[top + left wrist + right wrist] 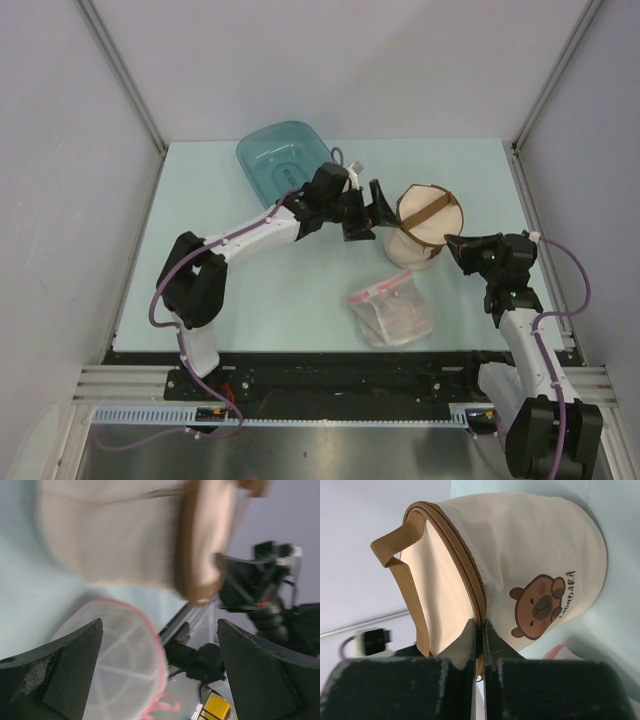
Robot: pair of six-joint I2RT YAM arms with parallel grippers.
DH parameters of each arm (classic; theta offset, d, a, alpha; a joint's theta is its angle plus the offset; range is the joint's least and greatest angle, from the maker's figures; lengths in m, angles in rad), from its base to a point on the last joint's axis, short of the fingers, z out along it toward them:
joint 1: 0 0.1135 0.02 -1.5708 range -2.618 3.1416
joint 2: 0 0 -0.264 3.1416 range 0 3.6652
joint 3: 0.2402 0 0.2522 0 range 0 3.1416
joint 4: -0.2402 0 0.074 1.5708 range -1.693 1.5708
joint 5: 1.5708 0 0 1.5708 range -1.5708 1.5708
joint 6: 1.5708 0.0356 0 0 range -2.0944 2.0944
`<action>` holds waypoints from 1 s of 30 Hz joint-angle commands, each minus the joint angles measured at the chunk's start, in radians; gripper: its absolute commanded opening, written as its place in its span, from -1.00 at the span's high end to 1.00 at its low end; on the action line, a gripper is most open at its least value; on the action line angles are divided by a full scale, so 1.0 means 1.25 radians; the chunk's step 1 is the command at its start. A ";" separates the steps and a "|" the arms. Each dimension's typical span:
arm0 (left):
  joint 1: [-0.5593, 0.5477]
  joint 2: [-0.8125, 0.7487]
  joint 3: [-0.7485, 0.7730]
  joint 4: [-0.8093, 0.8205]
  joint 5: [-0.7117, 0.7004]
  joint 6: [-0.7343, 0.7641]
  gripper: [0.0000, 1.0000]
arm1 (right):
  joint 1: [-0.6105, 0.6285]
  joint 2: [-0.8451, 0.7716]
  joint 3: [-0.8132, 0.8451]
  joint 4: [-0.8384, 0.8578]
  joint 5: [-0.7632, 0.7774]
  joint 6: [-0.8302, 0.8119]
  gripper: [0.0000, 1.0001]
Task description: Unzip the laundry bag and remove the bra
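Status: early, nothing unzipped yet as far as can be seen.

- The laundry bag (428,222) is seen right of centre in the top view, standing on the table (270,290) with its strap (395,560) side turned up.
- In the right wrist view the zip (462,555) is seen running closed along the whole visible rim. No gap is visible between the two halves.
- The bra is not seen in any view. It is judged to be inside the bag, which cannot be confirmed.
- The right gripper (481,630) is closed tight, fingers pressed together right on the zip line at the lower middle of the right wrist frame. Whether the zip pull is pinched between them cannot be told, as it is hidden by the fingers.
- The left gripper (372,213) is spread fully wide and nothing is held. It is moving just beside the bag's left side in the top view. Contact with the bag cannot be judged, since the left wrist frame is blurred.
- A clear plastic bag (392,312) with a pink strip is seen below the laundry bag in the top view, and a teal tub (280,160) is seen at upper left. Neither is touched.

Left to do, by judgement:
- the bag is to be braced
- the zip is to be run round the rim
- the halves are to be folded apart
- the bra is to be lifted out

Main risk: the bag may be dragged along with the zip if it is not pinned first.
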 commanded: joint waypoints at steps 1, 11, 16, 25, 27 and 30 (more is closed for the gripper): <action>-0.023 0.008 0.102 0.025 -0.032 -0.004 -0.89 | 0.009 0.021 -0.004 0.045 0.021 0.035 1.00; -0.053 0.061 0.118 0.049 -0.026 -0.017 -0.78 | 0.018 0.035 -0.004 0.056 0.022 0.039 1.00; -0.055 0.100 0.150 0.062 -0.052 -0.033 -0.56 | 0.019 0.029 -0.005 0.041 0.021 0.034 1.00; -0.050 0.134 0.236 -0.014 -0.079 -0.045 0.99 | 0.003 -0.026 0.078 -0.075 -0.045 -0.211 -0.21; -0.047 0.120 0.229 -0.022 -0.090 -0.057 0.99 | 0.022 -0.065 0.107 -0.156 -0.038 -0.322 -0.29; -0.047 0.106 0.219 -0.034 -0.106 -0.080 0.99 | 0.078 -0.131 0.151 -0.252 0.037 -0.421 -0.29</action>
